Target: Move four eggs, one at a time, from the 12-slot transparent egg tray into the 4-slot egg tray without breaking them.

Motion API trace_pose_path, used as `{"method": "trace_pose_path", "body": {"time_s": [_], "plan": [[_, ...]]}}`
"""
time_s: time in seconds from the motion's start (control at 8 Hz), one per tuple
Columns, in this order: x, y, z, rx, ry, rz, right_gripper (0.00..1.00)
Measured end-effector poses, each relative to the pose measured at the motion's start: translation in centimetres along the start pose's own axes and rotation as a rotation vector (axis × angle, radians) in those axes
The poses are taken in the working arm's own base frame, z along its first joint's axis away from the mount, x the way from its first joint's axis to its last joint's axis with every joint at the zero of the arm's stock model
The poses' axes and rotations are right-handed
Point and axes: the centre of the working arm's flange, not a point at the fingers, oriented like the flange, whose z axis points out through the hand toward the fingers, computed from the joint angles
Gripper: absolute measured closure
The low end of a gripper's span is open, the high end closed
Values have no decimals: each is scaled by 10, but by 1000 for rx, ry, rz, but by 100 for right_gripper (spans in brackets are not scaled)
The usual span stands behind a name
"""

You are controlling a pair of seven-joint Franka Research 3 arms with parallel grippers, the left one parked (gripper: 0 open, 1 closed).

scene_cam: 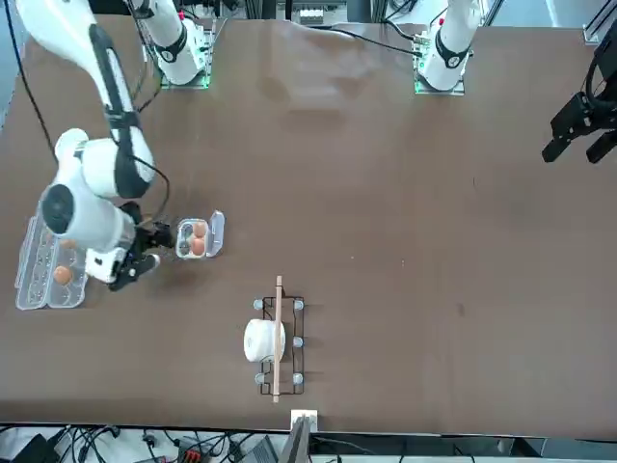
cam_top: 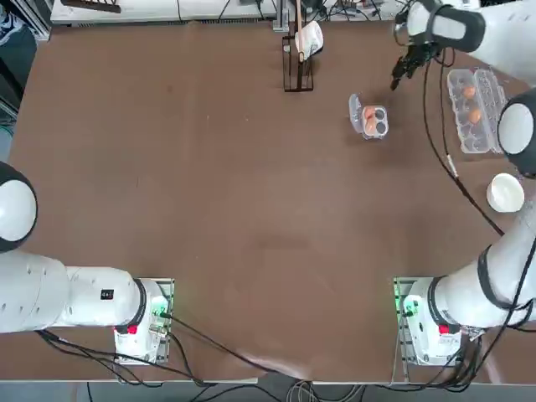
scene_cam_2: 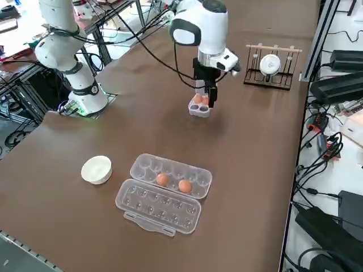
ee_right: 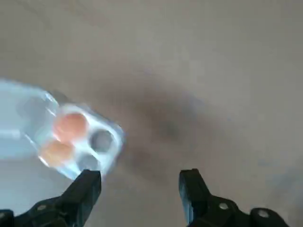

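Note:
The 4-slot egg tray [cam_top: 381, 126] lies far right on the table with its lid flap open. Two orange-brown eggs [cam_top: 368, 112] [cam_top: 370, 126] fill one side; the two cups beside them [ee_right: 101, 140] are bare. Two more eggs [scene_cam_2: 162, 179] [scene_cam_2: 184, 185] sit in the 12-slot transparent egg tray [scene_cam_2: 159, 212], near the table's right edge. My right gripper [cam_top: 402, 72] hangs open above the table between the trays, just off the small tray [scene_cam_2: 203, 110]. Nothing is between its fingers [ee_right: 87, 189].
A white bowl [cam_top: 506, 193] stands on the robot's side of the long carton. A wire rack with a wooden bar and a white roll [cam_top: 299, 50] stands at the far edge, left of the small tray. Black cables trail from the right arm.

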Motion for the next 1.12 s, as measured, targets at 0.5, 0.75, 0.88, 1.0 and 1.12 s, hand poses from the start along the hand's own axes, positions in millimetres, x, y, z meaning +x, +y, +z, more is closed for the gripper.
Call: {"method": "trace_pose_path", "body": {"time_s": [0.5,0.75,0.88,1.0,1.12], "plan": [[-107,115,0,31,4,-381,0],[-139,145,14,30,5,-527,0],[-147,152,20,29,-1,-582,0],[-153,159,26,20,-1,-637,0],[-159,167,31,2,3,-694,0]]}}
